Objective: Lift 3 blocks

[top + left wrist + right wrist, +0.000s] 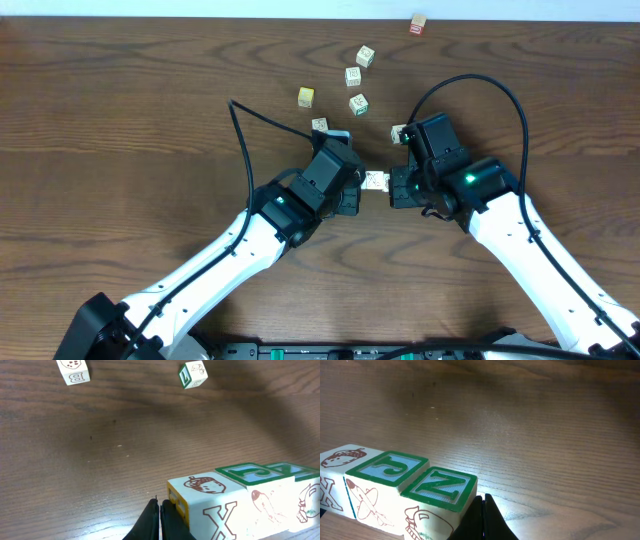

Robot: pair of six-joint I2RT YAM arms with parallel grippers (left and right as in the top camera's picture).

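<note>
Dark wood-grain table (120,120) fills the frame. Just left of centre, the left gripper (357,187), its fingers pinched together, meets the left end of the blocks (375,181): three in a touching row. The right gripper (392,186), likewise clenched empty, meets their right end. Seven loose cubes (353,76) lie scattered above.

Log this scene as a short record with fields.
row: three blocks end to end: acorn block, J block, N block
left tool: shut, tips at the acorn block's end
right tool: shut, tips at the N block's end
lifted: yes
loose blocks: several beyond the row; red-edged block farthest
</note>
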